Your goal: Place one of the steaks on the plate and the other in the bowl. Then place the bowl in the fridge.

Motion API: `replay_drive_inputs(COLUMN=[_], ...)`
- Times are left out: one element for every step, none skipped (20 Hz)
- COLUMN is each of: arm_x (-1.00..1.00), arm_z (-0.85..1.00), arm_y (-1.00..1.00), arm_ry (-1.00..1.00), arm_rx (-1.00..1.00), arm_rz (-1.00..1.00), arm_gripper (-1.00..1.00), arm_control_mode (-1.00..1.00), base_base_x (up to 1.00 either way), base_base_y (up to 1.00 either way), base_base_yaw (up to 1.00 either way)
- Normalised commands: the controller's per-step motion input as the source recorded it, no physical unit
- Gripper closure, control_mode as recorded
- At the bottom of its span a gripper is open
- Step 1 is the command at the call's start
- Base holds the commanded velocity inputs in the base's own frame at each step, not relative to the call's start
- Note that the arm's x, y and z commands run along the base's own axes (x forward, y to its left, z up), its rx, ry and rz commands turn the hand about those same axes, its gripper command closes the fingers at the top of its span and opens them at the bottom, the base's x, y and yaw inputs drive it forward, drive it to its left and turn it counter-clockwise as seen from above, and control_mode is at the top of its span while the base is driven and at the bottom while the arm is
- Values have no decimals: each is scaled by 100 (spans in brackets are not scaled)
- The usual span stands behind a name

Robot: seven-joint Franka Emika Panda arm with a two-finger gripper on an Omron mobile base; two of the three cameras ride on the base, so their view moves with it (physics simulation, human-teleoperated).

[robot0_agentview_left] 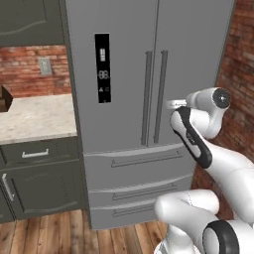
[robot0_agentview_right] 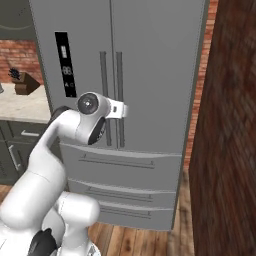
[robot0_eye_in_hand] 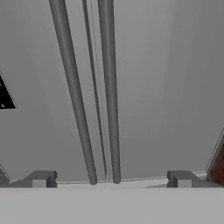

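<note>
Two long round handles [robot0_eye_in_hand: 92, 96] on smooth grey metallic fridge [robot0_agentview_left: 124, 74], gripper [robot0_eye_in_hand: 111, 178] spread wide before them.

fridge [robot0_agentview_left: 149, 74], black display panel [robot0_agentview_left: 102, 68] on left door: pale digits reading "88" at mid-panel; bar-shaped indicator above and small icons below, too small to read. no other text or labels legible.

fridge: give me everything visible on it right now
The fridge is tall, grey and metallic-looking, with French doors, both shut. Two long vertical handles flank the centre seam; a black display panel sits on the left door. Lower drawers with horizontal pulls are closed. The open tool faces the handles, apart from them.
</note>
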Motion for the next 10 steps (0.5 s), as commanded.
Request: replay_drive_inputs(arm_x=[51, 52, 56, 59, 56, 56, 55, 56, 56, 56], arm_z=[10, 4, 1, 1, 1, 1, 0, 0, 0, 0], arm_y=[0, 0, 0, 0, 0, 0, 0, 0, 0, 0], arm_ry=[-1, -2, -4, -3, -4, -4, -4, -3, -3, -3], arm_rx=[0, 0, 0, 0, 0, 0, 0, 0, 0, 0], arm_rz=[0, 0, 0, 0, 0, 0, 0, 0, 0, 0], arm_gripper=[-100, -100, -100, -100, -100, -100, -100, -100, -100, -100], arm_control_mode=[-100, -100, -100, -100, -100, -100, -100, -100, -100, -100], base_base_x=[0, 0, 0, 0, 0, 0, 0, 0, 0, 0], base_base_y=[0, 0, 0, 0, 0, 0, 0, 0, 0, 0], base_base_yaw=[0, 0, 0, 0, 0, 0, 0, 0, 0, 0])
